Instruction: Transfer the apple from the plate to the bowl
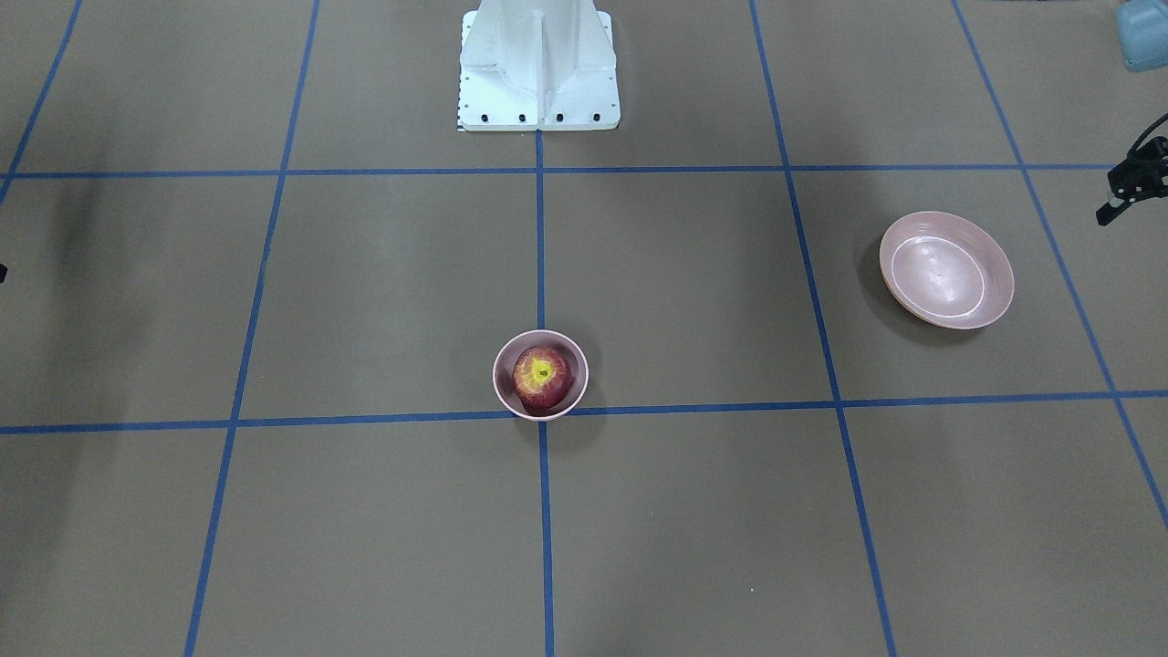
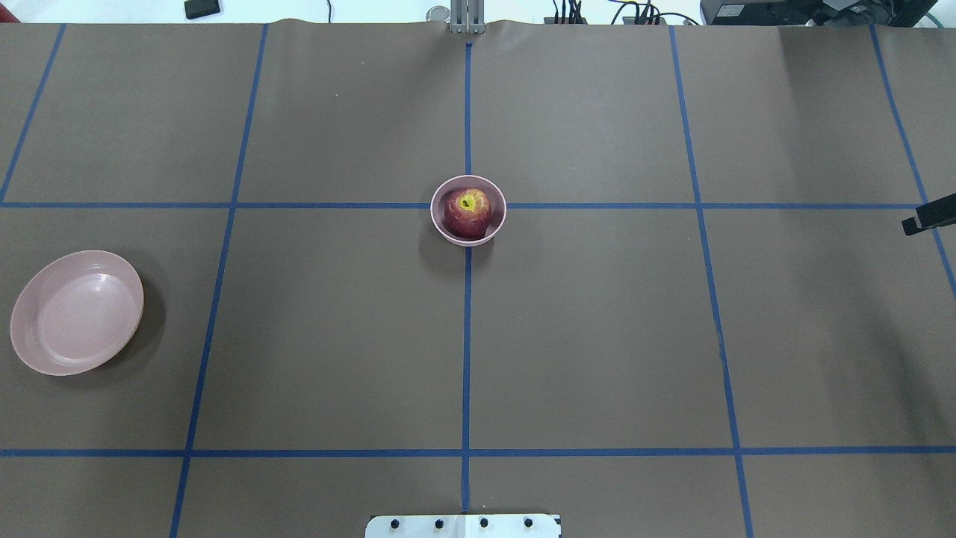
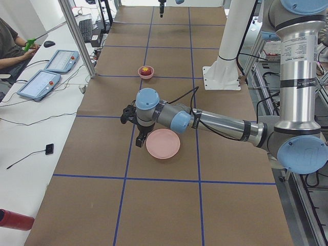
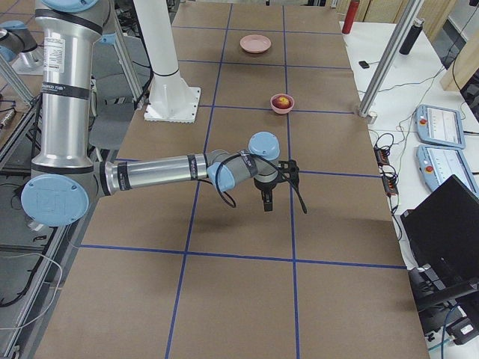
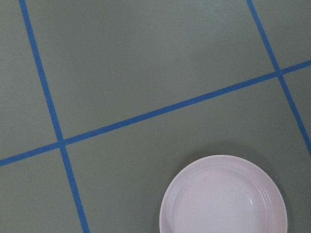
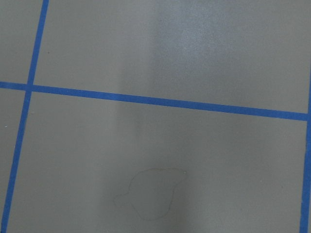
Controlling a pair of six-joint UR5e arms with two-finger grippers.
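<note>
The dark red apple [image 2: 467,211] with a yellow-green stem patch sits inside the small deep pink bowl [image 2: 441,226] at the table's centre, and also shows in the front view [image 1: 541,376]. The wide pink plate [image 2: 77,311] lies empty at the robot's left. In the left wrist view the plate [image 5: 223,196] is below the camera. My left gripper [image 3: 139,138] hangs just beside the plate's outer edge, with only part of it in the front view [image 1: 1109,214]. My right gripper [image 4: 266,202] hovers over bare table far from both dishes. I cannot tell either gripper's opening.
The white robot base [image 1: 538,68] stands at the table's middle back edge. Blue tape lines cross the brown table. Tablets [image 3: 56,61] and a seated operator are beside the table in the left view. A monitor [image 4: 449,224] is on the side bench.
</note>
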